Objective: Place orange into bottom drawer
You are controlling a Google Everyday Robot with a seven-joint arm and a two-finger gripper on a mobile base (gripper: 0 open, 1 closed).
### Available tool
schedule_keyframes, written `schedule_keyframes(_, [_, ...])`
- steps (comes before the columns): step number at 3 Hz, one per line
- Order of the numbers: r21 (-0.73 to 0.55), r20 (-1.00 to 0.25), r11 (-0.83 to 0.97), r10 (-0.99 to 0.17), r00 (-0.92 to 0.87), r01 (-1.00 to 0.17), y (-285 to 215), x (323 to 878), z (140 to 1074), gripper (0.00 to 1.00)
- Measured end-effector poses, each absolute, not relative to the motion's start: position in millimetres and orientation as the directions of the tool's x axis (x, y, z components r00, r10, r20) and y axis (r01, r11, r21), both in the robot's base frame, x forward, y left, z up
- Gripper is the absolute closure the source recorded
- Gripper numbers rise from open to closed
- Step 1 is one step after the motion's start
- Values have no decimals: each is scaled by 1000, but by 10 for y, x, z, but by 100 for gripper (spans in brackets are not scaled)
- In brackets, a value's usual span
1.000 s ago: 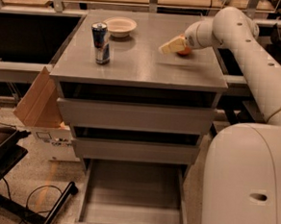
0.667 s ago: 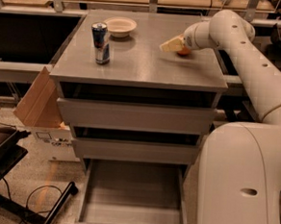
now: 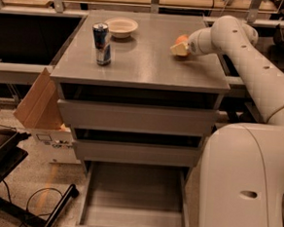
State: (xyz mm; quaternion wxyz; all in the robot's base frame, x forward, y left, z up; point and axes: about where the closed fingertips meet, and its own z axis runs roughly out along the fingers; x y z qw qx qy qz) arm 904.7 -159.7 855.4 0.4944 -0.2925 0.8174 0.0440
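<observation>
Gripper (image 3: 179,48) upper right, barely shifted, against orange (image 3: 182,39); grasp unclear. Bottom drawer (image 3: 134,205) open, awaiting orange.

Orange (image 3: 182,39) mostly behind gripper (image 3: 178,49) atop cabinet (image 3: 145,64)

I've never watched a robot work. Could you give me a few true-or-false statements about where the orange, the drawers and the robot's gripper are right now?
1. The orange sits on the cabinet top, right at the gripper. True.
2. The bottom drawer is pushed shut. False: it is pulled out, with its grey floor showing.
3. The orange lies inside the bottom drawer. False: it is up on the cabinet top, near the right edge.
4. The drink can stands upright on the cabinet top, with the bowl just behind it. True.
</observation>
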Motion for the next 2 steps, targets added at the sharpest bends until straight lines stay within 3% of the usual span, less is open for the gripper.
schedule_keyframes(1, [-215, -833, 824, -435, -341, -525, -1573, 9051, 8532, 88])
schedule_keyframes(2, [-215, -833, 824, -435, -341, -525, -1573, 9051, 8538, 100])
